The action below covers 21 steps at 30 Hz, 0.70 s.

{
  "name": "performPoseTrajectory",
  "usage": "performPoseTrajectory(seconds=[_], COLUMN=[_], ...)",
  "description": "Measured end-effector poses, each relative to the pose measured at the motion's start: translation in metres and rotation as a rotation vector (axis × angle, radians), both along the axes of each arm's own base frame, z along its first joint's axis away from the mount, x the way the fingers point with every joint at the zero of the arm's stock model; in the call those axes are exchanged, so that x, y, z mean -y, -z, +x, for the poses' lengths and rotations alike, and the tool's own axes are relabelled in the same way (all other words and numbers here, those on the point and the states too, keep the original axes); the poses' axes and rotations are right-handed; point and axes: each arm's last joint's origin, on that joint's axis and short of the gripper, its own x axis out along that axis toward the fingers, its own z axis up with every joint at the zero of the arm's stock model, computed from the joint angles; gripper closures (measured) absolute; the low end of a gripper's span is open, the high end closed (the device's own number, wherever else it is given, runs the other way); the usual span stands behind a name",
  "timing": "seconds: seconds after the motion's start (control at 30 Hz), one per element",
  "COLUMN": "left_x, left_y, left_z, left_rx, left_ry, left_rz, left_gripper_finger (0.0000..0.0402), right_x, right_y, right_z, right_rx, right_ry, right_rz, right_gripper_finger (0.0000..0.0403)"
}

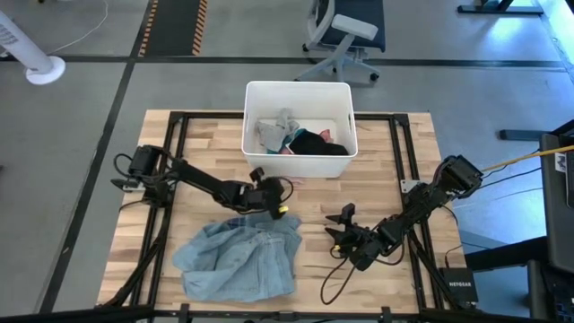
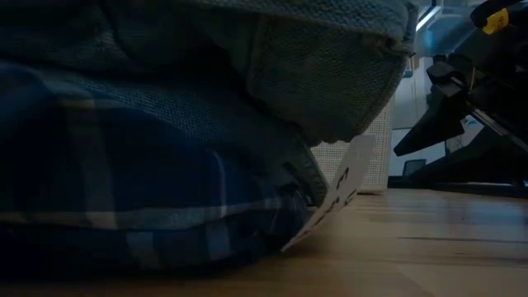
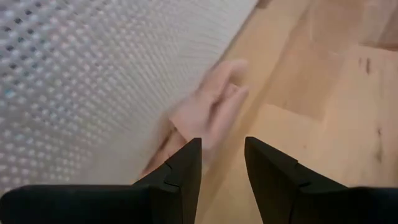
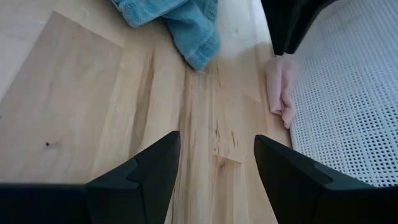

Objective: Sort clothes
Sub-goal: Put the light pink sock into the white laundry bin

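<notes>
The small pink cloth scrap point(image 3: 208, 112) lies on the wooden counter point(image 1: 404, 170) against the white perforated plastic bin's point(image 1: 299, 92) near wall, lengthwise along it, straight ahead of the left gripper point(image 3: 222, 163), the nearer one, whose jaws stand narrowly parted and empty.

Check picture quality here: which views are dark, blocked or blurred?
Low view: dark, almost filled by the plaid shirt and a blue denim shirt pressed close to the lens; only a strip of table shows. Left wrist view: soft, the pink piece beside the bin blurred. High view: evenly lit and clear. Right wrist view: bright and sharp on the blue shirt.
</notes>
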Motion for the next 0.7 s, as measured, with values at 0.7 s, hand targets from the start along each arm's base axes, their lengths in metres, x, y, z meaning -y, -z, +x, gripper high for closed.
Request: performPoseTrajectory(seconds=[0.7], left_x=[-0.015], left_y=[0.020], left_z=[0.010], left_rx=[-0.001], left_ry=[0.014], left_rz=[-0.008], left_gripper_finger=[0.0303], right_x=[0.000], right_y=[0.000], right_z=[0.000], right_rx=[-0.002], right_ry=[-0.001], right_rz=[0.001], right_gripper_finger=[0.0178])
